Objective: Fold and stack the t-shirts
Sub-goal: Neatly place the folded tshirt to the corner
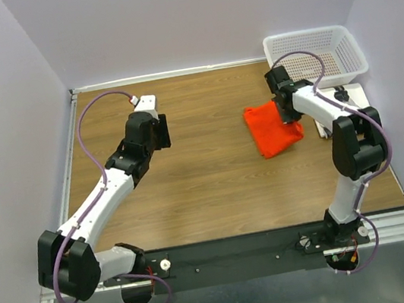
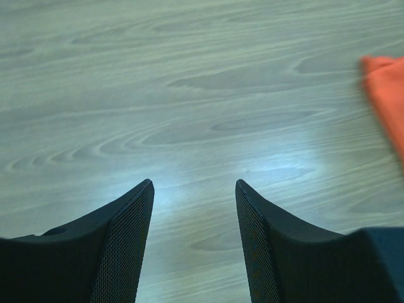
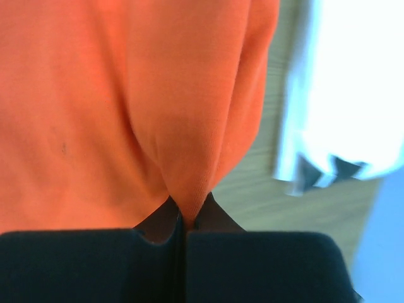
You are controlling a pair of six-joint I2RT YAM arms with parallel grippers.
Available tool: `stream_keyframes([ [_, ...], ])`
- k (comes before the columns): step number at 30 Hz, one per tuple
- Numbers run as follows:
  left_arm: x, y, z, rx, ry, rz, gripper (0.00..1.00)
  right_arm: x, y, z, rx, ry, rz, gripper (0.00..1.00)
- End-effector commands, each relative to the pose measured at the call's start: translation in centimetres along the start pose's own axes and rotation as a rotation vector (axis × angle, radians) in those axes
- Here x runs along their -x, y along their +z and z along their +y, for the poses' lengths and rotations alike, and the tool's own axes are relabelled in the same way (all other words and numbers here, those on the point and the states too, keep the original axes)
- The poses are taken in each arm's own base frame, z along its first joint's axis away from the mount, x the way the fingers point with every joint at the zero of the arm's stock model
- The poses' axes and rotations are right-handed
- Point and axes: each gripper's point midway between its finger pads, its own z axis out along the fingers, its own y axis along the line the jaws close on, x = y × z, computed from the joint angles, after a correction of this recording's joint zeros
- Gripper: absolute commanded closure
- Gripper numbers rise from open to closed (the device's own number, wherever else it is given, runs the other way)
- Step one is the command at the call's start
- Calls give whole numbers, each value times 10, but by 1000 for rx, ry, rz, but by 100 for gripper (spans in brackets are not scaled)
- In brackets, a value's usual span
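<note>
My right claw (image 3: pixel 187 218) is clenched on a pinched fold of the orange-red t-shirt (image 1: pixel 274 129), which lies folded on the table's (image 1: pixel 208 189) right half, just beside the folded white t-shirts and near the mesh basket (image 1: pixel 355 50). My left claw (image 2: pixel 194 189) hangs released over bare wood, well apart from the shirt.

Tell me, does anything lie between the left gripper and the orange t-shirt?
Nothing visible does. Only bare wooden table lies between the open left gripper and the t-shirt, which the right gripper pinches by a fold.
</note>
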Motion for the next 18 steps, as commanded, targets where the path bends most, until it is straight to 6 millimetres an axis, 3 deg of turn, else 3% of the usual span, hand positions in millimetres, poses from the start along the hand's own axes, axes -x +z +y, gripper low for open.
stream_keyframes([
  [1, 8, -4, 19, 108, -38, -59, 37, 0, -2, -68, -270, -3, 38, 100],
  [8, 11, -14, 47, 259, -63, -108, 37, 14, 1, -134, -382, 86, -6, 100],
  [18, 14, -18, 46, 267, -66, -134, 37, 23, 16, -197, -407, 138, -17, 99],
])
